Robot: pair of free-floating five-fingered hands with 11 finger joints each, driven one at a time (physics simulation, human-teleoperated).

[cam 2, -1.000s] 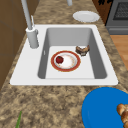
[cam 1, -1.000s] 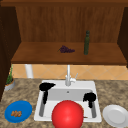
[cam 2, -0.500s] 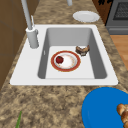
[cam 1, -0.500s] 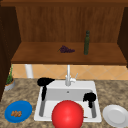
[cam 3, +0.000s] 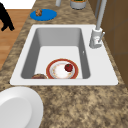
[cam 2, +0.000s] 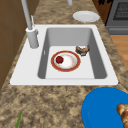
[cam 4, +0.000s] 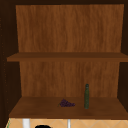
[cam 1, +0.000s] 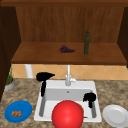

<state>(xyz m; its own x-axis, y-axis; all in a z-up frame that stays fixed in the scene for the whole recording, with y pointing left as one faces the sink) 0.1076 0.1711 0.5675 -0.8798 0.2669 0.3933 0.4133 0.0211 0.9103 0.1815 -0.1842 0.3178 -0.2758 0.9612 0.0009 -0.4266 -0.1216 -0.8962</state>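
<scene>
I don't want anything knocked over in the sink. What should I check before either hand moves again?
1. Left hand apart from the faucet: ok, in the front view it hangs to the faucet's left with a gap.
2. Right hand free of any load: ok.
3. Red-rimmed plate flat on the floor of the sink: ok.
4. Apple resting on the plate: ok, near its edge on the faucet side.
5. Brown pastry off the plate: ok, it lies just beside the rim.
6. Front view of the basin unblocked: not ok, a red round shape covers it.
</scene>
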